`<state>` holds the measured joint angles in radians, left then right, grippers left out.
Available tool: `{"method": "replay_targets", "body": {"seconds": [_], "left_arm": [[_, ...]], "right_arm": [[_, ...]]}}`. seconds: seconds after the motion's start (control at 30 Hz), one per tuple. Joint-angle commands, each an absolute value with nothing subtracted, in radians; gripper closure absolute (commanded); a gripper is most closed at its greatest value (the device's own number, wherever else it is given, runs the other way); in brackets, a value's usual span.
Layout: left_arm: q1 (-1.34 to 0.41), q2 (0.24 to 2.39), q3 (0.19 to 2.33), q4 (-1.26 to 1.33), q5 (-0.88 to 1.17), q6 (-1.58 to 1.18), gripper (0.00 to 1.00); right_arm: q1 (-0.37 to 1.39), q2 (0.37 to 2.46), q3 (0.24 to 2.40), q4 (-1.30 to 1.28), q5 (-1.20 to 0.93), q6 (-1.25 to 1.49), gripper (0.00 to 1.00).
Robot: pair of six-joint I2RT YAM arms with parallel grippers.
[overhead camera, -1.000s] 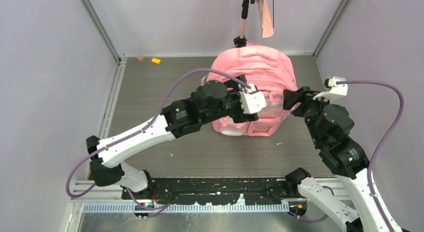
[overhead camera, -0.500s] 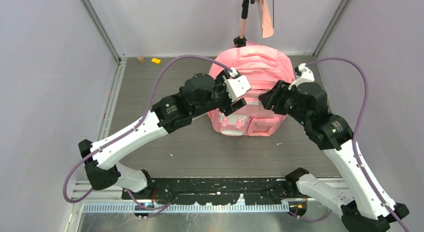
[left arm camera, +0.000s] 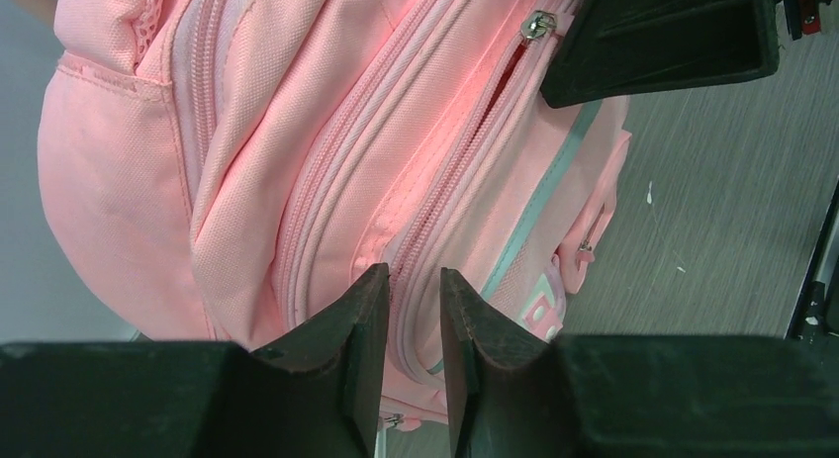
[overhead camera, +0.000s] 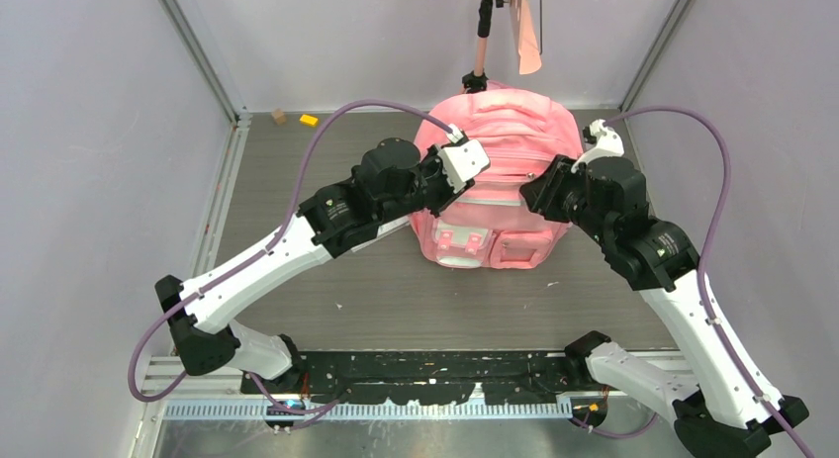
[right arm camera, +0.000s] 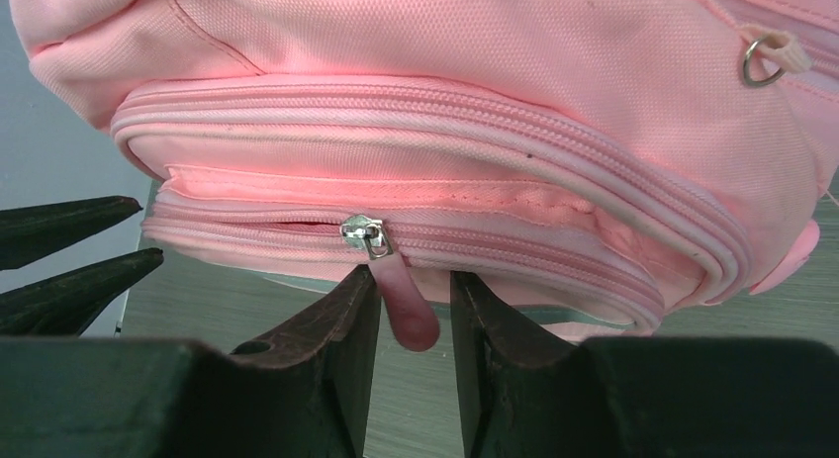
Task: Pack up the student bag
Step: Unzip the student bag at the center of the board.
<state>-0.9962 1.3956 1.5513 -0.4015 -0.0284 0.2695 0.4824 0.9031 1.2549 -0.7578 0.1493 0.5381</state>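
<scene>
The student bag fills most of the frame, its pale pink zip lines running diagonally, with a metal zip slider at the top beside the other arm's dark fingers. The left gripper has its two fingers close together with a narrow gap, set against a zip seam at the bag's near edge. Grey counter shows at the right.

A small yellow block and a brown block lie just apart on the grey table at eleven o'clock.
</scene>
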Motion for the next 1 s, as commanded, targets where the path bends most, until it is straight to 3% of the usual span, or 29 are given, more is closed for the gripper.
{"method": "replay_targets", "body": {"seconds": [0.0,0.07,0.13,0.27,0.6,0.77,0.87,0.97], "left_arm": [[-0.986,1.394,1.543,-0.364,-0.005,0.262,0.74],[-0.983,1.394,1.541,-0.364,-0.005,0.261,0.77],[-0.981,1.393,1.538,-0.362,-0.005,0.261,0.83],[-0.972,1.393,1.529,-0.360,0.024,0.257,0.98],[-0.962,1.362,1.483,-0.319,0.074,0.224,1.00],[-0.952,1.379,1.491,-0.320,0.114,0.214,0.84],[-0.932,1.390,1.494,-0.316,0.114,0.208,0.64],[-0.914,1.395,1.495,-0.308,0.114,0.207,0.56]], "right_arm": [[0.481,0.914,1.334,-0.739,0.182,0.480,0.64],[0.482,0.920,1.348,-0.747,0.177,0.466,0.69],[0.481,0.925,1.358,-0.755,0.176,0.456,0.82],[0.482,0.922,1.374,-0.775,0.193,0.443,0.97],[0.480,0.961,1.474,-0.967,0.314,0.349,1.00],[0.480,0.998,1.509,-1.077,0.307,0.319,1.00],[0.480,1.008,1.528,-1.117,0.304,0.312,1.00],[0.479,1.011,1.551,-1.138,0.305,0.304,1.00]]}}
